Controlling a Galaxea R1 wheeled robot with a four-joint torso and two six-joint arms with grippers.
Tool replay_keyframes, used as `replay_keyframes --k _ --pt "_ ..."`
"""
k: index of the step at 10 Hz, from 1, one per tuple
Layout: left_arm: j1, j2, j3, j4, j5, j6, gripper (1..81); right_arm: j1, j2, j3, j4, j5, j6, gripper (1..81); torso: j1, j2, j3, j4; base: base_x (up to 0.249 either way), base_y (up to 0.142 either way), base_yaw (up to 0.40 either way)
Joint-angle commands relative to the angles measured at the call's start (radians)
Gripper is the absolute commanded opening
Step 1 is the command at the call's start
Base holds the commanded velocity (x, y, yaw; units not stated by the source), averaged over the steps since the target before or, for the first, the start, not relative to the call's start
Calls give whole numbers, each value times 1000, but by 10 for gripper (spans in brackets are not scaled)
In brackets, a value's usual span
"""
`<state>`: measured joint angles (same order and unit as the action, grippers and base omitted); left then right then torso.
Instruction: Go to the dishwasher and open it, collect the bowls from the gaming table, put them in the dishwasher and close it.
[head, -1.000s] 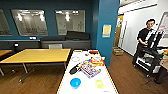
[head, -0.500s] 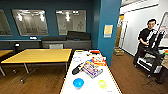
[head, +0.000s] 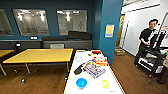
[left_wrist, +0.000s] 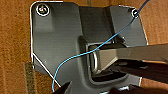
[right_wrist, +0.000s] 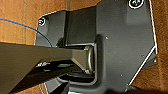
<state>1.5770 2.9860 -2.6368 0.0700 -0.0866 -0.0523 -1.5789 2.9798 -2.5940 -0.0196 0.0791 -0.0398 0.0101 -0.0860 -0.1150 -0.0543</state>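
Bowls sit on the near end of the gaming table (head: 75, 82) right in front of you: the blue bowl (head: 81, 82) toward its left side and the yellow-green bowl (head: 105, 84) toward its right, apart from each other. The table is long and white-topped with a yellow rim, and it runs away from you toward a teal pillar (head: 109, 27).

Further along the tabletop, past the bowls, lies clutter: a flat colourful box (head: 94, 68) in the middle, a black object (head: 79, 69) just to its left, a red and orange packet (head: 101, 60) beyond the box, a pale ring-shaped item (head: 79, 59), and something red (head: 96, 52) at the far end. None of it touches either bowl.

To your left stands a plain wooden table (head: 41, 55) on metal legs, its corner close to the gaming table's left edge. Behind it a dark counter (head: 67, 44) runs under glass panels in the blue wall.

To your right, well apart from the table, a person (head: 147, 37) in dark clothes stands at a black cart (head: 152, 60) on the wooden floor (head: 130, 77).

Both wrist views look down on wooden floor past the robot's own dark plate and a thin blue cable (left_wrist: 75, 56). You cannot tell from them whether either arm's fingers are apart or together
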Motion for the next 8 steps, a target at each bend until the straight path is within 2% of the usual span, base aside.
replay_keyframes --k 1,4,8 --pt "-35 -4 4 -4 50 5 811 38 -2 6 -10 -55 -3 811 0 0 0 0 0 75 0" --pt "-35 -4 4 -4 50 5 811 38 -2 6 -10 -55 -3 811 0 0 0 0 0 70 0" --pt "-35 -5 4 -4 48 5 811 38 0 6 -10 -55 -3 811 0 0 0 0 0 0 0"
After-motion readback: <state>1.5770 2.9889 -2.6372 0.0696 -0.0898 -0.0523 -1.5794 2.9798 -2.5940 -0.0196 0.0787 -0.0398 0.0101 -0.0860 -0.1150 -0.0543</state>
